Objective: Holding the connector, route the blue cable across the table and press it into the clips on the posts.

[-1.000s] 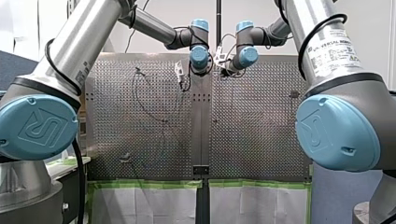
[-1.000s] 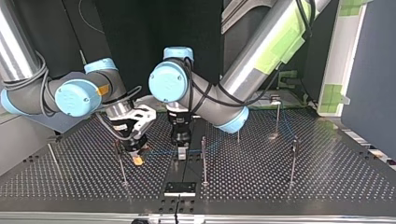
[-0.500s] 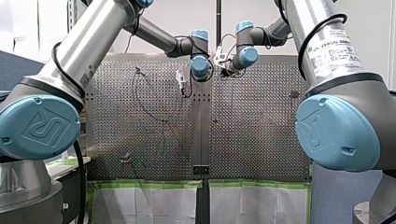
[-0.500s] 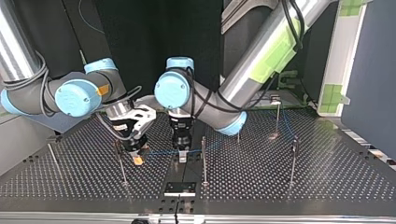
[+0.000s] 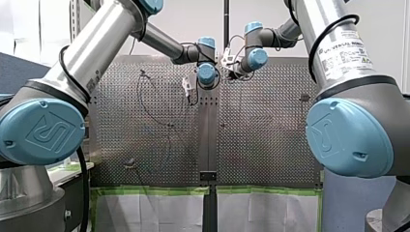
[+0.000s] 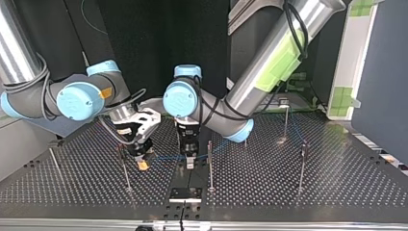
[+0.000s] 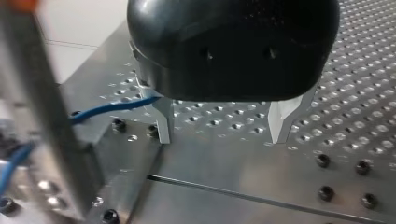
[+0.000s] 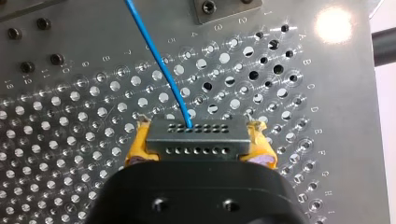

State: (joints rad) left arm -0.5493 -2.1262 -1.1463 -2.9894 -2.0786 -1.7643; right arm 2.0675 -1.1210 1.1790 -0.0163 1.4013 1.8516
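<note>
My right gripper [image 8: 198,154] has yellow pads shut on a grey connector [image 8: 197,137]; the blue cable [image 8: 159,60] leaves it ahead over the perforated plate. In the top view that gripper [image 6: 141,162] hangs low at the left of centre, and the cable [image 6: 166,157] runs right past my left gripper [image 6: 190,162] toward a thin post [image 6: 210,163]. My left gripper [image 7: 223,128] stands open just above the table. The blue cable [image 7: 112,107] reaches one metal finger [image 7: 163,123] from outside and vanishes behind the gripper body.
More thin posts stand on the table: one [image 6: 125,171] by my right gripper, others at the top view's right [image 6: 302,166] and far right [image 6: 286,120]. A small black plate [image 6: 185,194] sits at the near edge. A blurred post [image 7: 46,116] stands close beside my left gripper.
My left arm has shifted a little toward the top view's right and its gripper has come lower, closer to the cable and the middle post. My right gripper has stayed put.
</note>
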